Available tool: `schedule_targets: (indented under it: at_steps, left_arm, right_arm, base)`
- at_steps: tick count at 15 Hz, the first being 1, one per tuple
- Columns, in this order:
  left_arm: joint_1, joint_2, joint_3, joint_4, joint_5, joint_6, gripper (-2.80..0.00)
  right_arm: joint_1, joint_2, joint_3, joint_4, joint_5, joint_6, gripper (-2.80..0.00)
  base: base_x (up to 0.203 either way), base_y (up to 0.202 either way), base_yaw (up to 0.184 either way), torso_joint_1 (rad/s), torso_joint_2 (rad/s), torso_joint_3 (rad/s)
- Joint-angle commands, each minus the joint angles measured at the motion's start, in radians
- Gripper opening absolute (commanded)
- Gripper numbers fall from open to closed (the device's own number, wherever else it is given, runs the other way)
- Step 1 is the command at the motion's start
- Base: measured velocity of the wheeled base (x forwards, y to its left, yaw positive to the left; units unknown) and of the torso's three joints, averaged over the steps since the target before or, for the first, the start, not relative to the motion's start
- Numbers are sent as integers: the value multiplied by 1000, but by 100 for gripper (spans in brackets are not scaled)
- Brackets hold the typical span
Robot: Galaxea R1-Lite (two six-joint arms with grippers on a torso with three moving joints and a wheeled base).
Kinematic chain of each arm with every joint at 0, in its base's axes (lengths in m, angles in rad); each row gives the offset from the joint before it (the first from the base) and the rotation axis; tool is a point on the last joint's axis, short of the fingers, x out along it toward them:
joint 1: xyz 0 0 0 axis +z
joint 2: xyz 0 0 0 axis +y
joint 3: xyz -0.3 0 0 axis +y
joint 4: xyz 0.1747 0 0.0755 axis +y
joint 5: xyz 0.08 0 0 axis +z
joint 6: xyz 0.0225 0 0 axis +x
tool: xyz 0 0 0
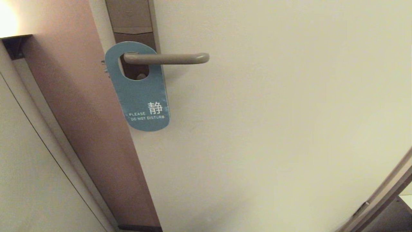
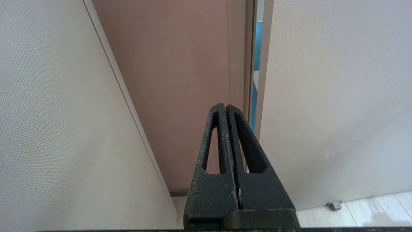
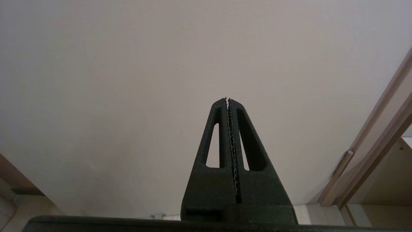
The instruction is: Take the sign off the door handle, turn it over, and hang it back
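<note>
Nothing of the task is begun; sign (image 1: 141, 96) hangs teal side out on the door handle (image 1: 167, 58), near the door's lock edge; left claw (image 2: 226, 106) and right claw (image 3: 228, 100) are pressed together, parked low, so one must rise, spread and pinch it.

Left hand (image 2: 227, 108) (fingers together) facing door (image 2: 334, 96)

Head camera near the door (image 1: 273, 129); wrist cameras lower, perhaps door-facing.
</note>
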Motion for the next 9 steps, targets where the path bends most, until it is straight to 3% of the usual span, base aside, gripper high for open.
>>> schedule_targets:
  at_steps: [1,9]
  left_arm:
    - [-1,0,0,0,0,1,-280]
    - [0,0,0,0,0,1,-280]
  right_arm:
    - [0,1,0,0,0,1,-280]
    - [0,1,0,-1,-1,2,-280]
  base:
    - [0,0,0,0,0,0]
    - [0,0,0,0,0,0]
